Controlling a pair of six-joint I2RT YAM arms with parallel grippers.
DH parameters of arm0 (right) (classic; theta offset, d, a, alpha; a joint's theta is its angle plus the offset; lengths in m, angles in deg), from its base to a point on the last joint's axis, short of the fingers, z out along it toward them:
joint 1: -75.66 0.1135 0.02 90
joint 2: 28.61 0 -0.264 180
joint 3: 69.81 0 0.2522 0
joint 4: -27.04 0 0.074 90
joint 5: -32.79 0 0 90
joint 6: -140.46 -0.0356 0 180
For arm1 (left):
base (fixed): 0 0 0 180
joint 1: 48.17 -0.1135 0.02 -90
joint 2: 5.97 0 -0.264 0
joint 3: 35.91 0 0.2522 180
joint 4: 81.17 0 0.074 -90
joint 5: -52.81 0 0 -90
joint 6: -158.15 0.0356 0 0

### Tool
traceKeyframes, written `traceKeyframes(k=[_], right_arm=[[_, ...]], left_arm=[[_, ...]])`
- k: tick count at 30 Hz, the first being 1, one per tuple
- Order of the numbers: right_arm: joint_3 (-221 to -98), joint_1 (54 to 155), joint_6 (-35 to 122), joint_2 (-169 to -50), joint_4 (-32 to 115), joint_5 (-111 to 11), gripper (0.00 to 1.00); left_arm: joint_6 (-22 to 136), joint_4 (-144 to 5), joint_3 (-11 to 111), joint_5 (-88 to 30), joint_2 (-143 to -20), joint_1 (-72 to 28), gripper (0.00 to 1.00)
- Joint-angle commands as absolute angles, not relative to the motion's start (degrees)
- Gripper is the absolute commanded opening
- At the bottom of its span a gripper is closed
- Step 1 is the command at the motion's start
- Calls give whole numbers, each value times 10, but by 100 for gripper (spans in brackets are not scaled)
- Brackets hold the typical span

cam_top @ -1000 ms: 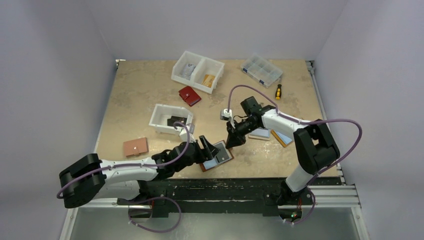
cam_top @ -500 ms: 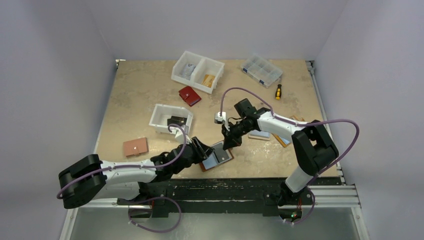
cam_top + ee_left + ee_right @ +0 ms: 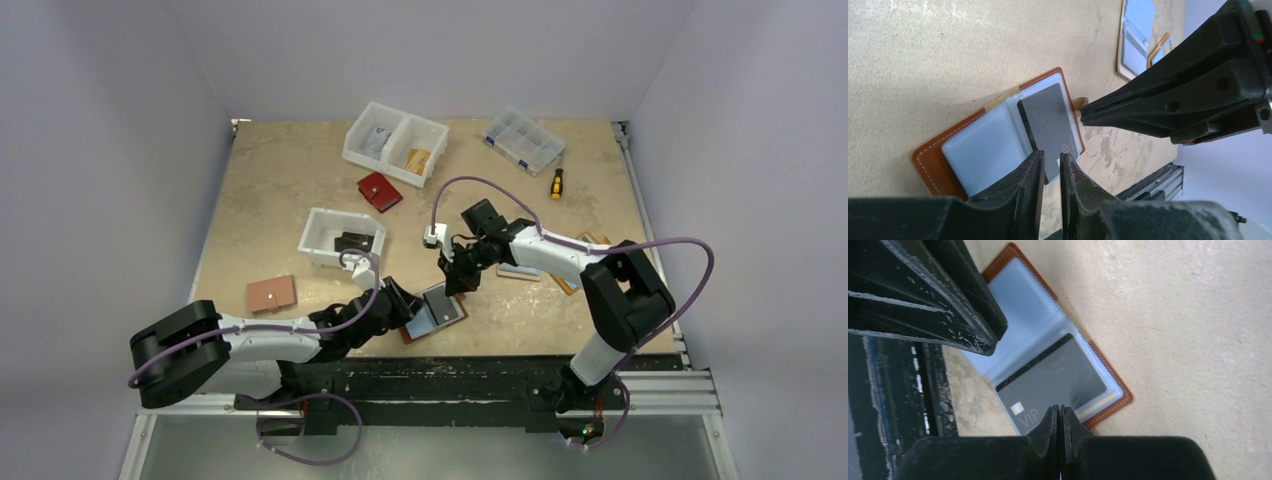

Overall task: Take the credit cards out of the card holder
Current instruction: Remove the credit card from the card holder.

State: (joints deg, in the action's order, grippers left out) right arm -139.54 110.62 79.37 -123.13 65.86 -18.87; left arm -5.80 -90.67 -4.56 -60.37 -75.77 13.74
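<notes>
The card holder [image 3: 412, 330] lies open near the table's front edge, a brown rim [image 3: 930, 160] around light-blue panels. A dark grey credit card [image 3: 1048, 120] marked VIP [image 3: 1053, 380] sticks partway out of its right panel toward the front edge. My left gripper [image 3: 1052, 160] hovers low over the holder's left panel; its jaws stand a narrow gap apart with nothing clearly gripped. It also appears in the top view [image 3: 408, 305]. My right gripper [image 3: 1060, 412] is shut, and its tips [image 3: 1083, 114] hover just above the holder's right part.
A white bin [image 3: 343, 238] sits behind the left arm. A tan holder [image 3: 271, 293] lies at the left and a red wallet [image 3: 379, 191] farther back. A two-compartment bin [image 3: 395, 143], a clear organizer [image 3: 523, 140] and a screwdriver [image 3: 556, 183] are at the rear. Other opened holders [image 3: 565, 272] lie under the right arm.
The left jaws have narrowed from wide to a slim gap and come down over the holder's left panel. The right gripper has swung left and down to the holder's right part.
</notes>
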Motion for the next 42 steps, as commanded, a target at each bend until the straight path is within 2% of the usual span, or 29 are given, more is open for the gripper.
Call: traceKeyframes(k=[1, 11, 19, 24, 27, 42], right_arm=[[-1396, 1110, 782, -1244, 643, -240, 0], [-1395, 1122, 780, -1256, 640, -261, 0], [-1394, 1126, 778, -1262, 638, -271, 0], [-1395, 1129, 778, -1267, 638, -274, 0], [-1395, 1129, 776, -1269, 638, -274, 0], [-1419, 1139, 779, -1287, 671, -232, 0]], left_arm=[[-61, -936, -18, -616, -791, 138, 21], [-50, -937, 29, -583, -866, 134, 22], [-65, -894, 37, -588, -872, 134, 26], [-68, -852, 52, -594, -871, 134, 37], [-67, -851, 53, -593, -872, 134, 40], [-88, -897, 29, -562, -893, 125, 39]])
